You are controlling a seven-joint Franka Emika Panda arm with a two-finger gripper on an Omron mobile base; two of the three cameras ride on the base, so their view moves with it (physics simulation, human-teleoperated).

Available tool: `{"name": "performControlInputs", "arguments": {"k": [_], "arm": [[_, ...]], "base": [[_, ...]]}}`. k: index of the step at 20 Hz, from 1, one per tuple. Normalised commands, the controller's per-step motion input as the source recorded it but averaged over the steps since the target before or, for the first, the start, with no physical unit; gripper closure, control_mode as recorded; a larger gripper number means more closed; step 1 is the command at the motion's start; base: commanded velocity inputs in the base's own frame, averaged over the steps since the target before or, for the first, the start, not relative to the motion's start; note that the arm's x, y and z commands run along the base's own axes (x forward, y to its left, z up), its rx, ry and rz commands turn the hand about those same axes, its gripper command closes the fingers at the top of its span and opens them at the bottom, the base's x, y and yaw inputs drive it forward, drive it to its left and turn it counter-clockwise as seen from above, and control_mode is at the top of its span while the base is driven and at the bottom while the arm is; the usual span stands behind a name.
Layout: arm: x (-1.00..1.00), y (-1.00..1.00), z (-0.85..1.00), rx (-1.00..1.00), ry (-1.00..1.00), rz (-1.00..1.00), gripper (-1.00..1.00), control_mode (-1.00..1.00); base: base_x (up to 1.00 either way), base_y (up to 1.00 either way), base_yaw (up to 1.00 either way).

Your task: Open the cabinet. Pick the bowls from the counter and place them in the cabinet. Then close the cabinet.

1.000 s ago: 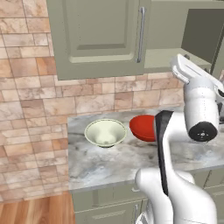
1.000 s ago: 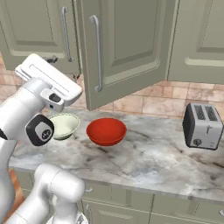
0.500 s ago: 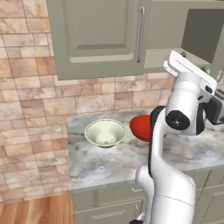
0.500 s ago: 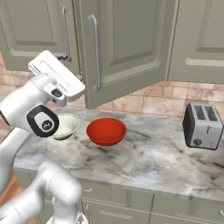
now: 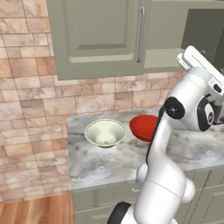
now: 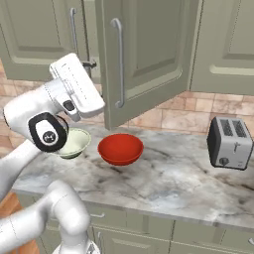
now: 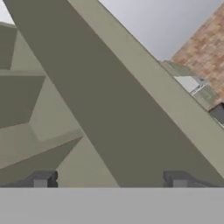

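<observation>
On the grey-white marbled counter, the cream-white bowl and glossy red bowl sat side by side beneath the sage-green cabinet, one door ajar. The gripper stood open, empty; descending squarely over one rim would suit.

Glossy white rounded arm links, dark circular joint caps, 2 small dark fingertips.

Gripper up at cabinet, door edge just ahead of fingertips. Two bowls side by side on counter below it. Toaster on counter, far right.
</observation>
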Motion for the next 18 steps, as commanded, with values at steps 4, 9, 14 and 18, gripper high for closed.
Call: {"name": "performControlInputs", "arguments": {"k": [4,9,14,18], "arm": [[-0.31,-1.0,0.0,0.13,-0.02,-0.22,-1.0,-1.0],[-0.2,-1.0,-0.07,0.07,-0.15,-0.14,-1.0,-1.0],[-0.01,-0.47,-0.12,0.0,-0.21,-0.04,-1.0,-1.0],[0.0,-0.13,-0.23,0.0,-0.19,0.0,-1.0,-1.0]], "base": [[0.0,0.0,0.0],[0.0,0.0,0.0],[0.0,0.0,0.0],[0.0,0.0,0.0]]}}
